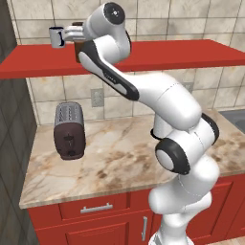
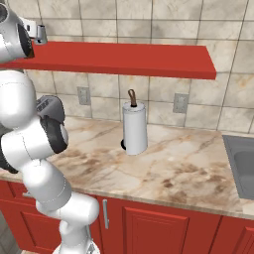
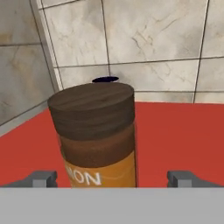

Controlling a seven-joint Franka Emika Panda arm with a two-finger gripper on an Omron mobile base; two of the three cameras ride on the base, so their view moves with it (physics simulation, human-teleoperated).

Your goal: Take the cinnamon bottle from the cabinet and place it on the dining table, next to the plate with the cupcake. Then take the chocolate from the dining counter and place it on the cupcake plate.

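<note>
Brown cinnamon bottle (image 3: 97, 135) base cut off between open hand (image 3: 113, 178).

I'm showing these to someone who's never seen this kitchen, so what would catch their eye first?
Probably the white arm reaching up to the long red shelf, its open gripper straddling the brown-capped cinnamon bottle that stands upright there. Beside it on the shelf sits a white-and-blue mug. Below, the marble counter carries a dark toaster at its left end and a paper towel roll near the middle.
</note>
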